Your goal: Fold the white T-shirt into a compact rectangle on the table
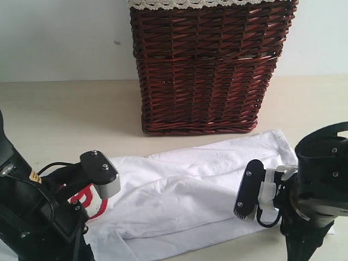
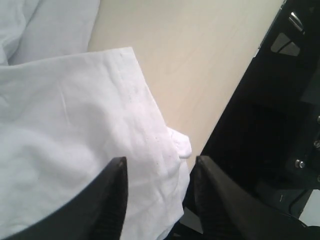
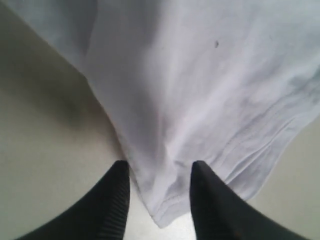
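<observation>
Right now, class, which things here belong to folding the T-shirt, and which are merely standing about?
Part of the job: white T-shirt; table; left gripper; right gripper.
Standing about: dark wicker basket with cream lace trim; pale wall.

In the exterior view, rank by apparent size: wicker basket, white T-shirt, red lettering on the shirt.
Wicker basket and white T-shirt: about alike, both partly out of sight, so unranked.
Red lettering: clearly smallest.
</observation>
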You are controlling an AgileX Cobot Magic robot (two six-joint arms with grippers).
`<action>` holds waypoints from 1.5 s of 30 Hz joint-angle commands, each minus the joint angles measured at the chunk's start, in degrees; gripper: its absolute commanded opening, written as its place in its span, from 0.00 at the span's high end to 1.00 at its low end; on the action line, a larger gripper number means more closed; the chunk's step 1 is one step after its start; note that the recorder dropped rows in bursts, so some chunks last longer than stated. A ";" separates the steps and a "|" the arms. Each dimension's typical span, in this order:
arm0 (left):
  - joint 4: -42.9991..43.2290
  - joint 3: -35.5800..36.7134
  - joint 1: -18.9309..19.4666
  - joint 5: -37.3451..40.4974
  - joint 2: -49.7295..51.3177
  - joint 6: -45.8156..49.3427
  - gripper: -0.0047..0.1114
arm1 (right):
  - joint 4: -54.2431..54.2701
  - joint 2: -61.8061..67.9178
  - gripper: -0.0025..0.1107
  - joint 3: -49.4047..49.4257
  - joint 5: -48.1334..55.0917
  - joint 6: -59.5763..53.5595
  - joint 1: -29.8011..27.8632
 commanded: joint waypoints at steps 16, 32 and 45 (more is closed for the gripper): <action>-0.16 0.08 -0.27 -0.03 -0.61 -0.47 0.58 | -20.29 -0.24 0.97 -6.27 19.11 14.83 0.26; 1.89 6.71 -15.43 -11.90 3.29 -3.10 0.44 | -14.69 0.25 0.81 -6.07 14.79 5.05 3.52; 3.76 8.28 -16.40 -15.98 11.05 -8.06 0.41 | -14.50 0.25 0.81 -6.07 14.23 5.43 3.52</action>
